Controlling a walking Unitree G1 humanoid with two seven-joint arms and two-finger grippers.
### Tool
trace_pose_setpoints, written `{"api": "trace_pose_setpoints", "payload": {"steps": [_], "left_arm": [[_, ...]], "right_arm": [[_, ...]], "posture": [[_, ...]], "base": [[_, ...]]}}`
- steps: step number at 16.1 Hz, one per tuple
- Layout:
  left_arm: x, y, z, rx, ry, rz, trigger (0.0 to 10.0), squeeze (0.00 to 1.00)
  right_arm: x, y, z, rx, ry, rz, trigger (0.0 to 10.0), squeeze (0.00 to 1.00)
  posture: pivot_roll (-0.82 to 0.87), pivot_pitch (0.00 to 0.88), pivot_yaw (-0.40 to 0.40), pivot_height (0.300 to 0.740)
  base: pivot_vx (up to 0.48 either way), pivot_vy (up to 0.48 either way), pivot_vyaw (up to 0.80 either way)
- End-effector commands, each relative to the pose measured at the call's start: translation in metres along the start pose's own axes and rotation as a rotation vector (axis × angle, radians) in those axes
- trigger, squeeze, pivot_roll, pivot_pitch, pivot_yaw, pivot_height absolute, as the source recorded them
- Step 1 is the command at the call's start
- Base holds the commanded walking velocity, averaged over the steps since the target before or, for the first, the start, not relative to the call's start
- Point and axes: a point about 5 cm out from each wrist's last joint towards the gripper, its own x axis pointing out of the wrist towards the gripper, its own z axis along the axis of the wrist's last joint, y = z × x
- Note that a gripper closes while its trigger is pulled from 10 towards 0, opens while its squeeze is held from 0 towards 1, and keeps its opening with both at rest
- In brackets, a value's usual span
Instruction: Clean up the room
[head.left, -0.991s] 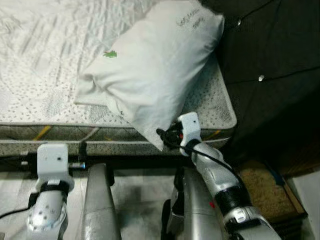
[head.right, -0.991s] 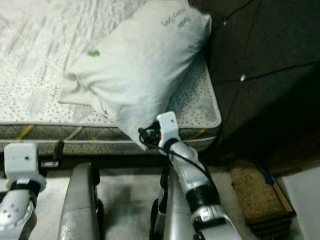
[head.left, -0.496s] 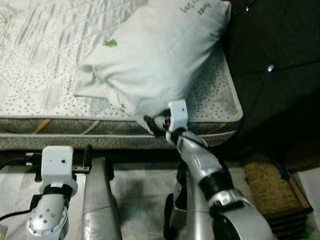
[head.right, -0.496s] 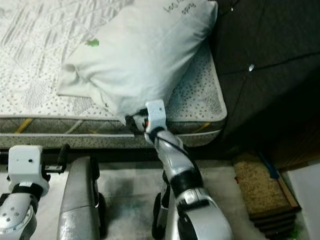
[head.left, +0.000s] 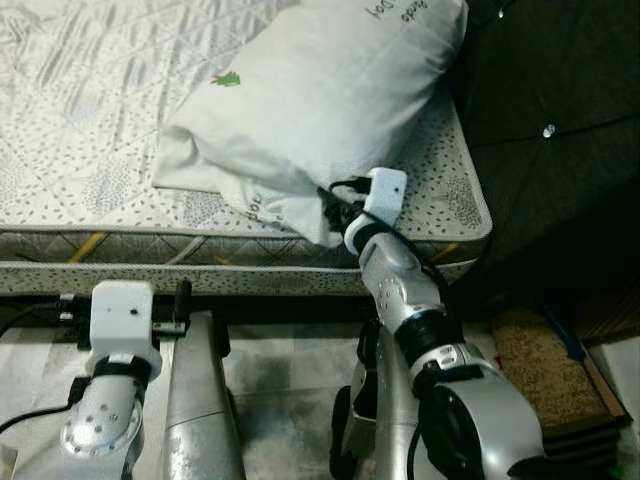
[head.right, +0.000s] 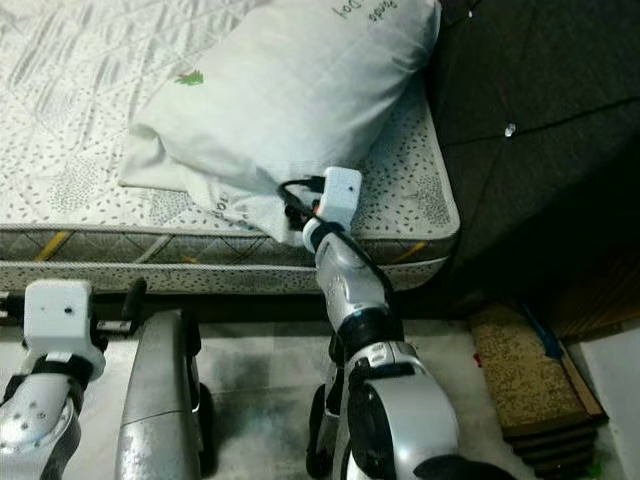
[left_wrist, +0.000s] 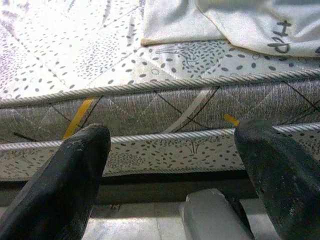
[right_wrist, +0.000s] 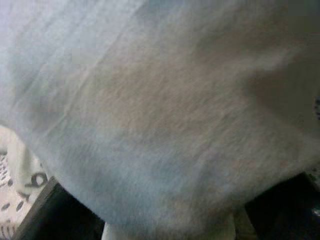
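Observation:
A big white pillow (head.left: 310, 110) lies slanted on the grey-patterned mattress (head.left: 100, 190), its near corner close to the bed's front edge. My right gripper (head.left: 335, 205) is pushed into that corner. In the right wrist view the pillow cloth (right_wrist: 165, 110) bulges between the two dark fingers (right_wrist: 55, 212), which stand wide apart, so the gripper is open. My left gripper (left_wrist: 175, 165) hangs low in front of the mattress side, open, with nothing between its fingers.
A dark padded headboard (head.left: 550, 130) rises at the right end of the bed. On the floor below it lies a brown woven mat (head.left: 540, 370). My own legs (head.left: 200, 400) stand on the pale floor close to the bed's edge.
My right gripper has gone up and forward from the bed's edge onto the mattress. The pillow's hanging corner now rests on the bed. The left arm has stayed put.

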Motion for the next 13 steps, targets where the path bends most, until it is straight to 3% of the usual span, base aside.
{"api": "trace_pose_setpoints", "payload": {"steps": [1, 3, 7, 13], "left_arm": [[0.000, -0.001, -0.004, -0.002, 0.018, -0.002, 10.0, 0.00], [0.005, -0.004, -0.003, -0.006, 0.004, -0.007, 10.0, 0.00], [0.010, -0.003, -0.002, -0.009, -0.003, -0.002, 10.0, 0.00], [0.021, -0.011, 0.002, -0.030, -0.038, -0.013, 10.0, 0.00]], "right_arm": [[0.005, 0.010, 0.016, 0.044, -0.075, 0.002, 0.0, 0.00], [0.007, 0.007, 0.023, 0.059, -0.098, -0.011, 0.0, 0.00], [0.009, 0.011, 0.032, -0.005, -0.138, 0.036, 0.0, 0.00], [0.012, -0.021, 0.062, -0.076, -0.206, -0.043, 0.0, 0.00]], "posture": [[0.22, 0.206, -0.122, 0.512], [0.21, 0.194, -0.122, 0.512], [0.19, 0.192, -0.123, 0.512], [0.16, 0.157, -0.123, 0.512]], "base": [[0.000, 0.000, 0.00], [0.000, 0.000, 0.00], [0.000, 0.000, 0.00], [0.000, 0.000, 0.00]]}}
